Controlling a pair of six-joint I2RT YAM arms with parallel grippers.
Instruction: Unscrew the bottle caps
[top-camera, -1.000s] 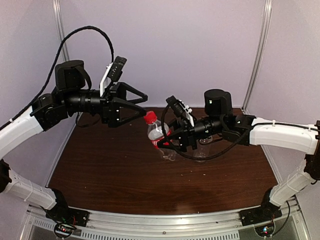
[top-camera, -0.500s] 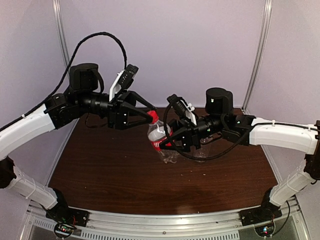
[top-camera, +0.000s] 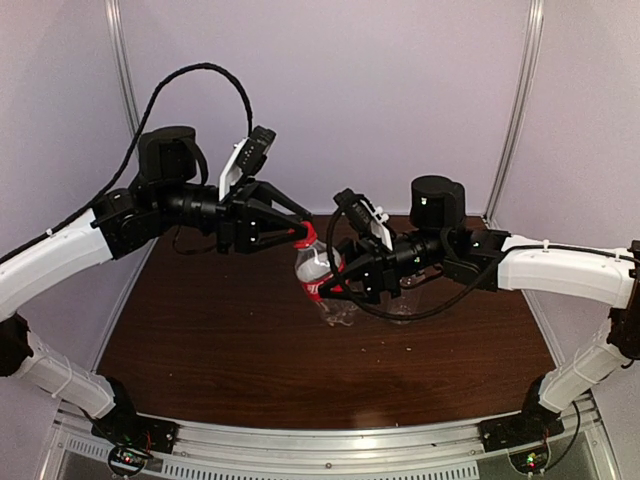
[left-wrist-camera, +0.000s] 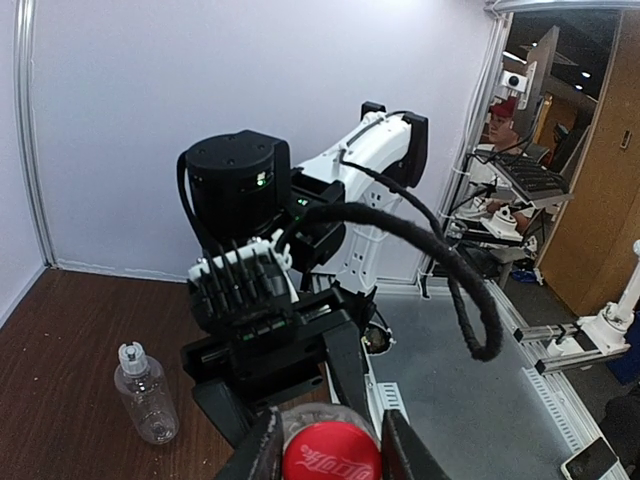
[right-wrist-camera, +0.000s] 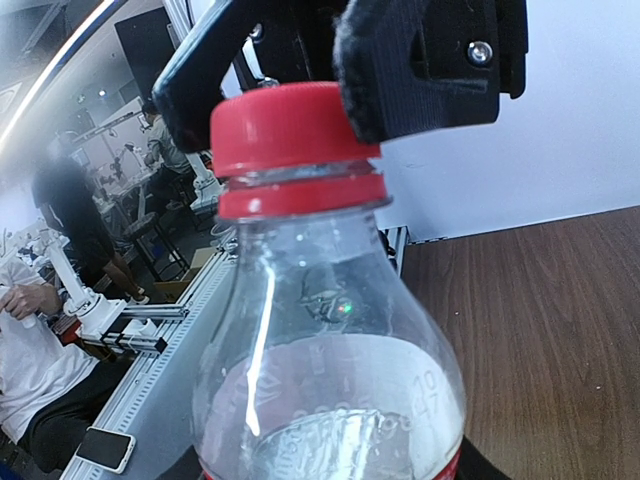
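The small clear bottle (top-camera: 318, 272) with a red label hangs tilted over the table, and my right gripper (top-camera: 338, 285) is shut on its body. Its red cap (top-camera: 303, 232) points up and to the left. My left gripper (left-wrist-camera: 330, 455) is shut on that red cap (left-wrist-camera: 331, 452), with one finger pressed on each side. In the right wrist view the bottle (right-wrist-camera: 330, 400) fills the frame and hides my right fingers, while the left fingers (right-wrist-camera: 420, 70) clamp the cap (right-wrist-camera: 290, 130). The wider unlabelled bottle (left-wrist-camera: 148, 400) stands upright on the table with its white cap (left-wrist-camera: 130, 352) on.
The brown table (top-camera: 220, 340) has pale walls at its back and left side. An aluminium rail (top-camera: 330, 440) runs along the near edge between the arm bases. A thick black cable (left-wrist-camera: 450, 270) loops beside the right arm.
My left gripper has moved right and slightly down onto the red cap and closed on it. The right gripper and the bottle have barely shifted.
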